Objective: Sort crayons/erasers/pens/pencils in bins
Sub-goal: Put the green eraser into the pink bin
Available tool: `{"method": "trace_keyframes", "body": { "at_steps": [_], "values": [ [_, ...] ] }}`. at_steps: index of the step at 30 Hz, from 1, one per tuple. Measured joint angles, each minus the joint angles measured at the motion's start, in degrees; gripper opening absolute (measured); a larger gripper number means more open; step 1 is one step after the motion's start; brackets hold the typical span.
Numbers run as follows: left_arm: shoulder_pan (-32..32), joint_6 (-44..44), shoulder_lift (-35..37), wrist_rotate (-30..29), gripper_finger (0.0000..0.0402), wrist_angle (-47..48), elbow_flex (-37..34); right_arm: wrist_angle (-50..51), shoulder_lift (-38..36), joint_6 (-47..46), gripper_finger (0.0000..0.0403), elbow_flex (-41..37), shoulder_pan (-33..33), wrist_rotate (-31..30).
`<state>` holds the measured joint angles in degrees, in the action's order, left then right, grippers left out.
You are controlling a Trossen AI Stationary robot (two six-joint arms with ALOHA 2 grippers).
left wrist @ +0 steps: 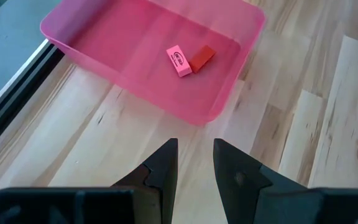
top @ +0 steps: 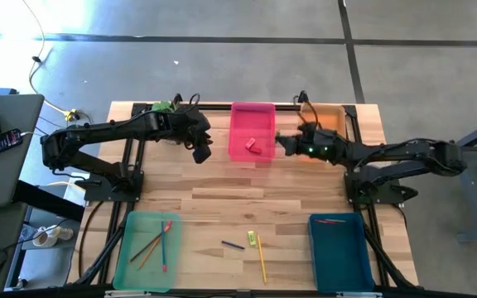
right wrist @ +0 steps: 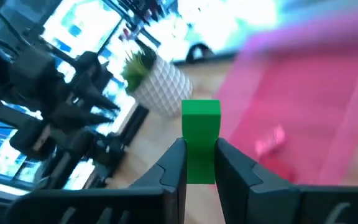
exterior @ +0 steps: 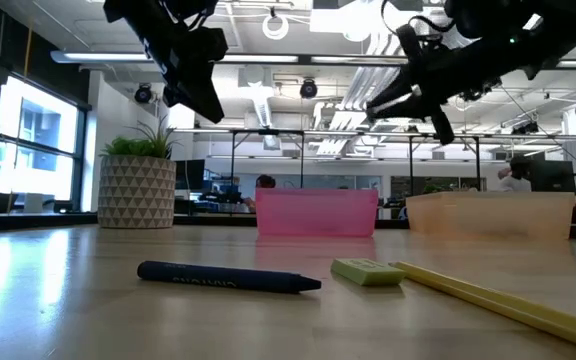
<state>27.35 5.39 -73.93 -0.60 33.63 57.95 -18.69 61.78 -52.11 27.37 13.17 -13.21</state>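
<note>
Right gripper [right wrist: 199,163] clamped on green eraser [right wrist: 200,134], just beside pink bin [top: 252,116] rim — bin lies toward left arm. Left gripper [left wrist: 194,163] empty, fingers slightly apart.

I note a grey concrete floor [top: 222,21], a potted plant [exterior: 136,180] (patterned pot), and bright windows [exterior: 28,140].

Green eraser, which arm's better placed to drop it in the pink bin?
Right. The right gripper already holds the green eraser at the pink bin's edge; the left gripper is open and empty.
</note>
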Motion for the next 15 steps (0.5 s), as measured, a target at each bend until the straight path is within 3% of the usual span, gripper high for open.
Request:
{"method": "trace_keyframes", "body": {
  "at_steps": [5,15],
  "values": [
    [0.00,0.01,0.00,0.00,0.0090,-0.02,0.00,0.96,1.59,15.39,0.0048,4.87,2.69,-0.72],
    [0.00,0.02,0.00,0.00,0.0090,0.00,0.00,20.20,12.30,32.60,0.0048,18.74,4.82,-0.01]
  ]
}}
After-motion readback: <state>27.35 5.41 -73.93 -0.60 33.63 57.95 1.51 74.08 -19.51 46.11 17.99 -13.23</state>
